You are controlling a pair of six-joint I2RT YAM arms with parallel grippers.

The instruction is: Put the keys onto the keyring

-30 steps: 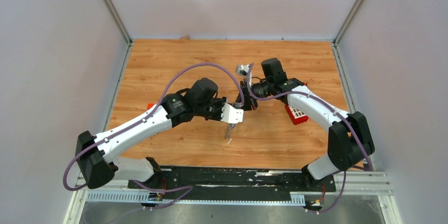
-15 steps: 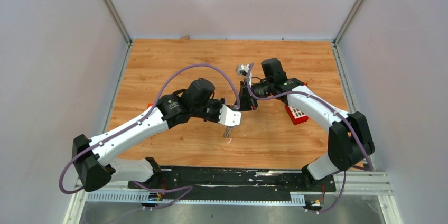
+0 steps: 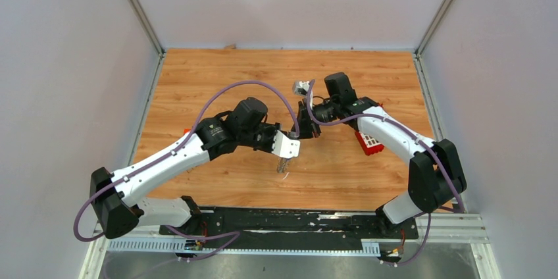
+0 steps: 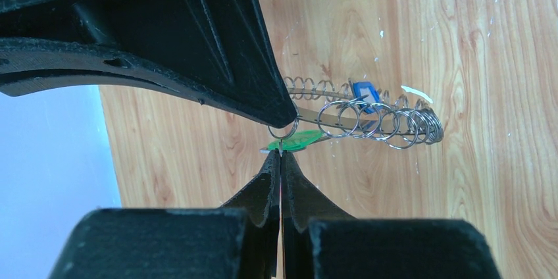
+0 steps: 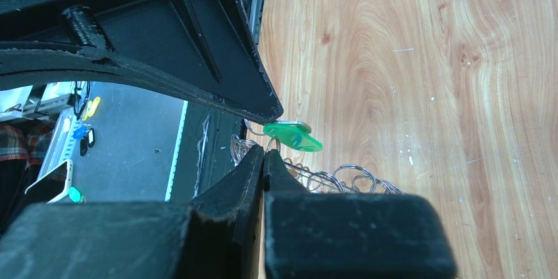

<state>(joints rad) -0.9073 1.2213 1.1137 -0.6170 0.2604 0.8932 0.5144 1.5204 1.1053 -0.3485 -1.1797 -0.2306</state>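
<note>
Over the mid surface (image 3: 217, 75) the tools meet tip to tip: left tool (image 4: 280, 160) clamped on the green key; right tool (image 5: 264, 154) pinched closed too, tips holding the keyring, which trails to 3 o'clock; blue key (image 4: 364, 90) sits among the rings.

**Fig. – Both grippers meeting over the table centre, keyring at their tips**

The left gripper (image 4: 279, 155) reaches in from the left and the right gripper (image 5: 264, 152) from the right. Their tips sit just beside each other above the middle of the table (image 3: 217, 72). The keyring (image 4: 375, 121) hangs clear of the table; in the top view it extends from the tips toward the near edge. In the left wrist view, the near key (image 4: 297, 139) sits at the pinched fingertips (image 4: 266, 180). The far key (image 4: 364, 91) sits further along, behind the ring's coils. A block (image 3: 368, 141) lies on the table right of centre, partly hidden by the right arm.
</note>
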